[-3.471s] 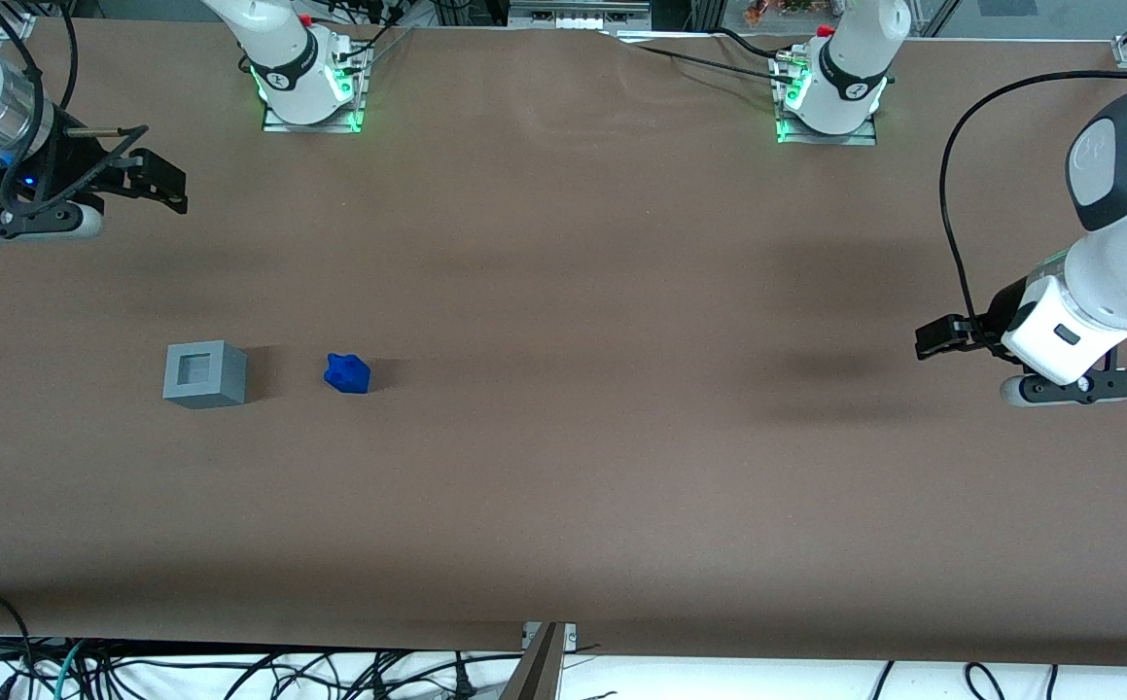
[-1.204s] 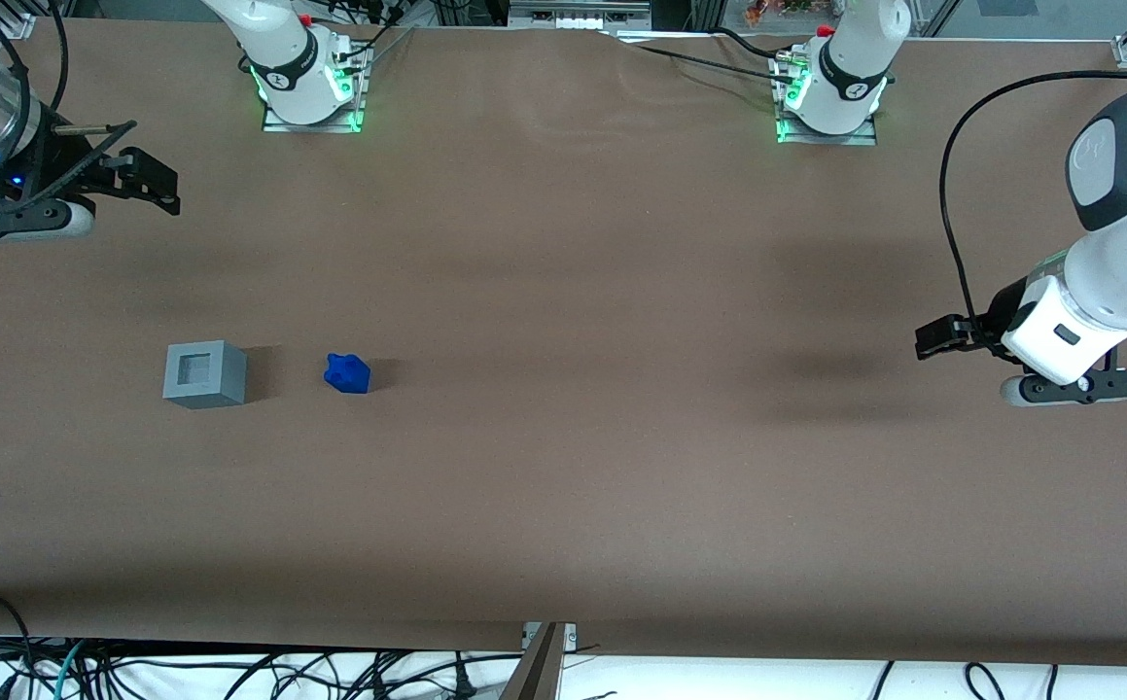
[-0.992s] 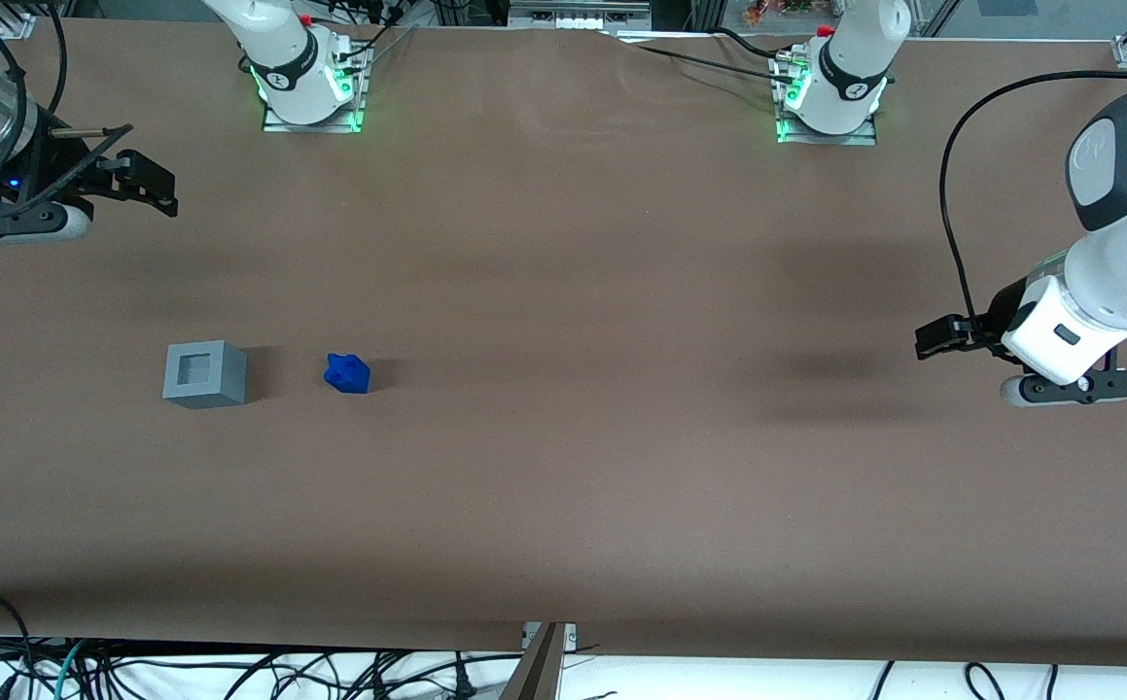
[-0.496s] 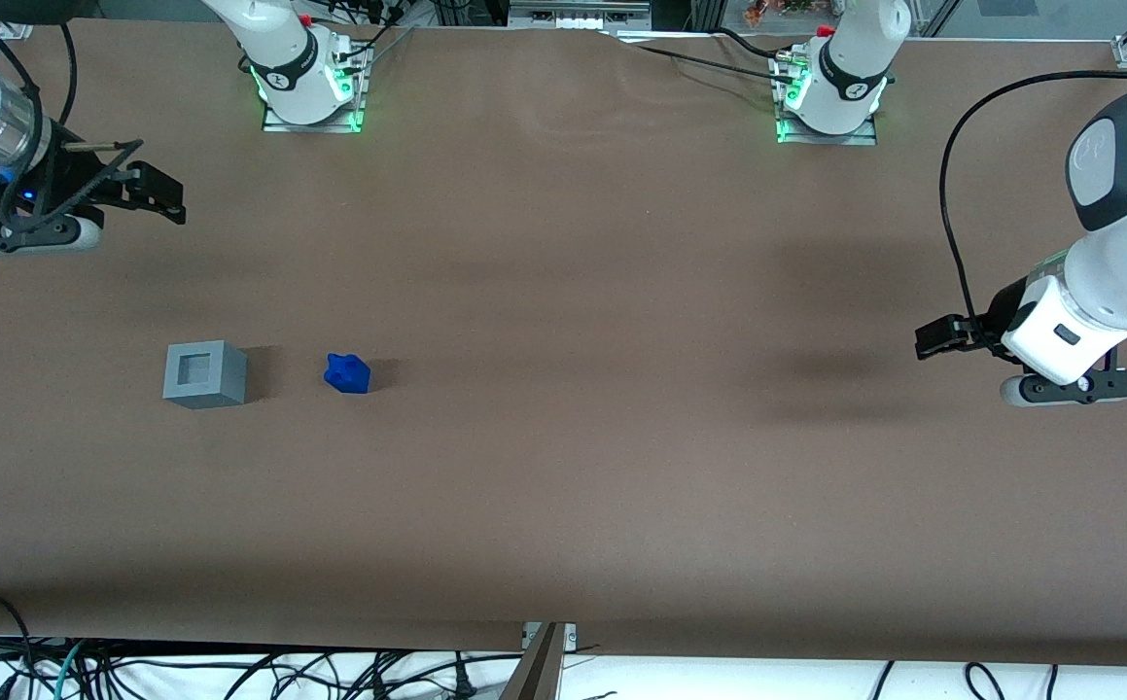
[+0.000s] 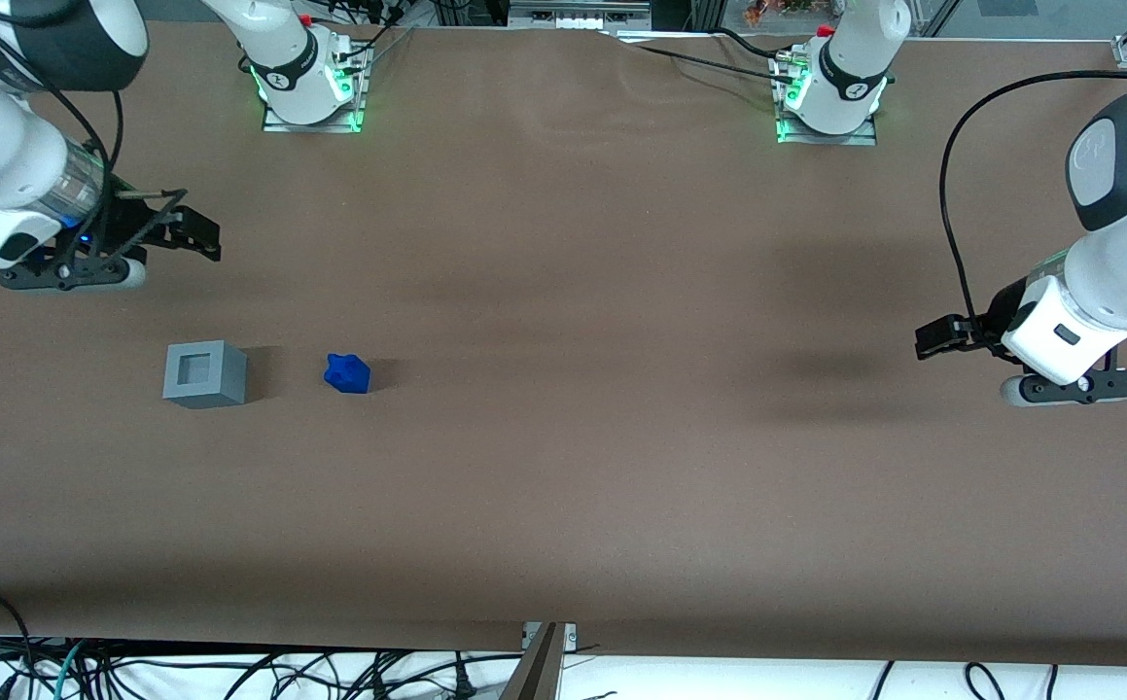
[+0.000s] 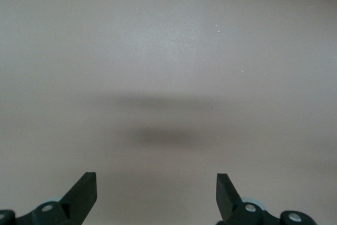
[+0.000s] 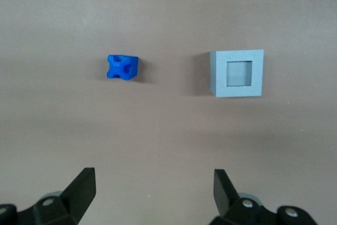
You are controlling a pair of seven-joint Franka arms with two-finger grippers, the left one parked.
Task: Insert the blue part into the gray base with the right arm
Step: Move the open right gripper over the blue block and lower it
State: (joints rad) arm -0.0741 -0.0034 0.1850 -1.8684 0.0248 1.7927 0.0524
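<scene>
The gray base (image 5: 203, 373) stands on the brown desk (image 5: 582, 467), and its square recess holds nothing. The blue part (image 5: 347, 372) lies on the desk beside the base, apart from it, on the side of the parked arm. The end effector (image 5: 195, 238) of the right arm (image 5: 14, 160) hangs above the desk, farther from the front camera than both things, with its fingers (image 7: 81, 188) spread wide and grasping nothing.

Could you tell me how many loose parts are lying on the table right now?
2: the gray base and the blue part beside it, apart. The gripper, open, hangs farther from the camera than both. None seems hidden.
</scene>
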